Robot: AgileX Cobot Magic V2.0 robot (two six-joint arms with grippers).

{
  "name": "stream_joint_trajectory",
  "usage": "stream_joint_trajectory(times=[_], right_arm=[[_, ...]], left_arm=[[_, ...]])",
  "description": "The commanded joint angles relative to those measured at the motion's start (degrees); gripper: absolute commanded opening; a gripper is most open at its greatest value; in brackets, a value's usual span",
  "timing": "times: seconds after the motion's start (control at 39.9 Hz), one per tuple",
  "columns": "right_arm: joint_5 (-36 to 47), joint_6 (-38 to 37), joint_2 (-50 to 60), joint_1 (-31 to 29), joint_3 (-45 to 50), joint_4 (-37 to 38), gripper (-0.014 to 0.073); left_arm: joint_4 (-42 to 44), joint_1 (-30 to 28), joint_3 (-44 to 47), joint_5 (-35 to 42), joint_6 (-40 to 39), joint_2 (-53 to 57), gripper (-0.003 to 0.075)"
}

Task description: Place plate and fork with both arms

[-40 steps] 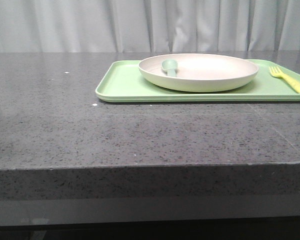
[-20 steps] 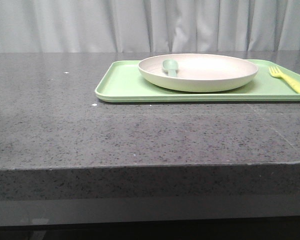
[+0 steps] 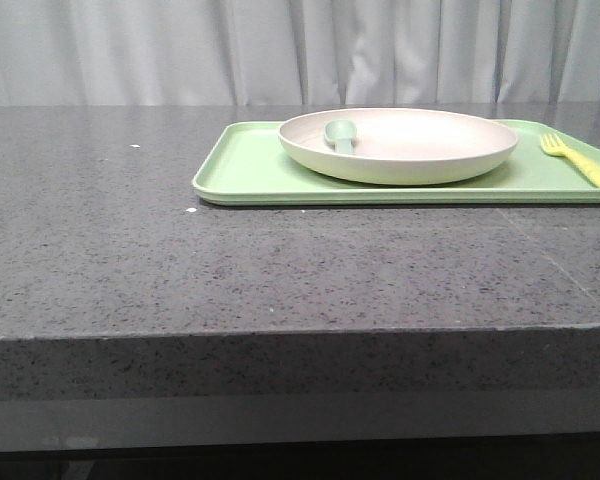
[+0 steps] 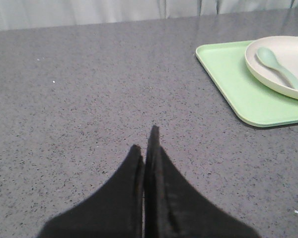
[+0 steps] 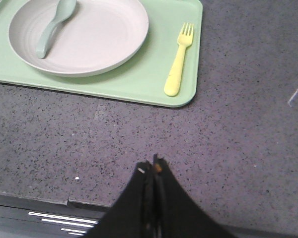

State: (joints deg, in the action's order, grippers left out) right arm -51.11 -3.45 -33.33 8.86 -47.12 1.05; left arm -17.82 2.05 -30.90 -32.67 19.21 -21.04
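The cream plate [image 3: 397, 145] lies on a light-green tray [image 3: 242, 170] at the back right of the table, with a pale green spoon [image 3: 340, 135] in it. The yellow fork [image 3: 578, 160] lies on the tray to the right of the plate. The plate [image 5: 89, 39] and fork [image 5: 179, 62] also show in the right wrist view. Part of the plate [image 4: 283, 74] shows in the left wrist view. My left gripper [image 4: 145, 144] is shut and empty over bare table, left of the tray. My right gripper [image 5: 151, 168] is shut and empty near the table's front edge, short of the fork.
The tray [image 5: 154, 79] takes up the back right of the grey stone table [image 3: 180, 260]. The table's front edge [image 5: 39, 198] lies just under my right gripper. A grey curtain [image 3: 180, 50] hangs behind.
The front view has shifted very slightly; the plate, fork and tray lie as before. No gripper shows in the front view.
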Motion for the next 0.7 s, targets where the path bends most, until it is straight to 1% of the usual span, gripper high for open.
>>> stream_joint_trajectory(times=[0.0, 0.13, 0.18, 0.2, 0.25, 0.3, 0.33, 0.35, 0.6, 0.68], right_arm=[[4.20, 0.14, -0.04, 0.01, -1.39, 0.55, -0.0067], [4.20, 0.14, -0.04, 0.01, -1.39, 0.55, -0.0067], [4.20, 0.14, -0.04, 0.01, -1.39, 0.55, -0.0067], [4.20, 0.14, -0.04, 0.01, -1.39, 0.55, -0.0067], [4.20, 0.14, -0.04, 0.01, -1.39, 0.55, -0.0067], [4.20, 0.14, -0.04, 0.01, -1.39, 0.55, -0.0067], [4.20, 0.14, -0.04, 0.01, -1.39, 0.55, -0.0067], [4.20, 0.14, -0.04, 0.01, -1.39, 0.55, -0.0067], [4.20, 0.14, -0.04, 0.01, -1.39, 0.55, -0.0067], [4.20, 0.14, -0.04, 0.01, -1.39, 0.55, -0.0067]], left_arm=[[-0.08, -0.17, 2.20, 8.64, 0.02, 3.85, -0.0018], [-0.43, -0.17, 7.48, 17.01, 0.02, 7.30, -0.0018], [0.54, -0.04, 10.68, 22.23, -0.22, 8.09, -0.0018], [1.56, -0.04, 12.13, 24.37, -1.64, 8.21, -0.0018], [9.49, -0.04, 15.30, 27.73, -10.98, 9.00, -0.0018], [17.82, -0.04, 17.31, 27.98, -19.84, 10.94, -0.0018], [19.99, -0.04, 18.45, 27.98, -22.69, 12.01, -0.0018], [21.11, -0.04, 19.10, 28.12, -23.79, 12.98, -0.0018], [21.01, -0.04, 26.93, 28.68, -23.80, 21.10, -0.0018], [21.01, -0.04, 29.42, 30.90, -23.80, 22.78, -0.0018]])
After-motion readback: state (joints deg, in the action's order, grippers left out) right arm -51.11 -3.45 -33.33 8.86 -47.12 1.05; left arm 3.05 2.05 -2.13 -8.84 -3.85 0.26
